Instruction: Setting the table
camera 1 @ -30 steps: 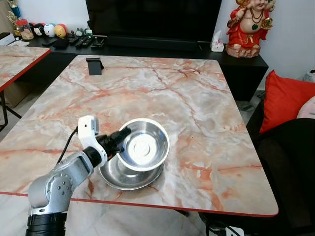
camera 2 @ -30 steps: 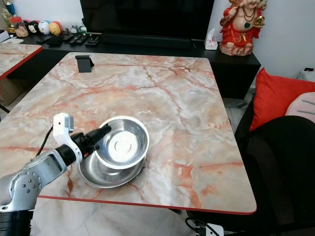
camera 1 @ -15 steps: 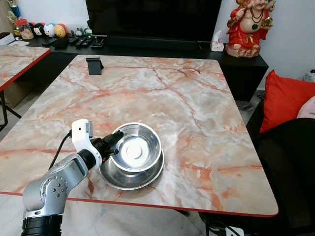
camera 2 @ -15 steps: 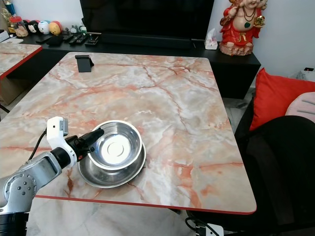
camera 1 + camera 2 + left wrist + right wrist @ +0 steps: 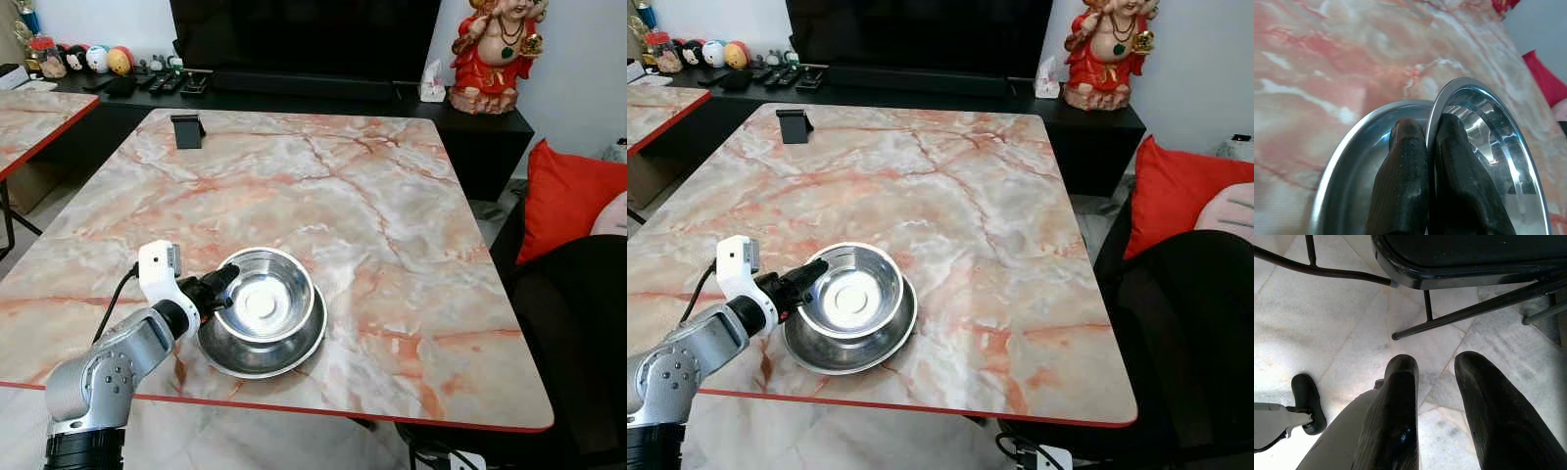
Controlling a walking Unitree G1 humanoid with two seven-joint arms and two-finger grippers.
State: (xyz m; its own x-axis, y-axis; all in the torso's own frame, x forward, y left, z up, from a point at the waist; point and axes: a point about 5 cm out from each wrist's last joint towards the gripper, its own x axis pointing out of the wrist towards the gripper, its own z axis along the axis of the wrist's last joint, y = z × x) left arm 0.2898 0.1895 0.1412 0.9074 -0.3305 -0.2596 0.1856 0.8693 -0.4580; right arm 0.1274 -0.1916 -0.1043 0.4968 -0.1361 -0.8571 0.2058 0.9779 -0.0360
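A small steel bowl [image 5: 263, 305] is held tilted just above a wider steel bowl [image 5: 294, 351] near the front edge of the marble table [image 5: 323, 186]. My left gripper [image 5: 221, 287] is shut on the small bowl's near-left rim; the left wrist view has one finger [image 5: 1403, 171] outside the small bowl's rim [image 5: 1436, 110] and one inside. The wider bowl [image 5: 1347, 161] lies beneath. My right gripper [image 5: 1436, 382] hangs open over the tiled floor beside a black chair frame [image 5: 1449, 318].
A black phone stand [image 5: 186, 130] sits at the table's far left corner. A second marble table [image 5: 34, 122] stands to the left. A red cushion [image 5: 573, 201] and dark seat are on the right. A TV cabinet with remotes and a red figurine [image 5: 495, 54] lines the back.
The left gripper has lowered the tilted small bowl down toward the wider bowl, moving slightly left and toward me.
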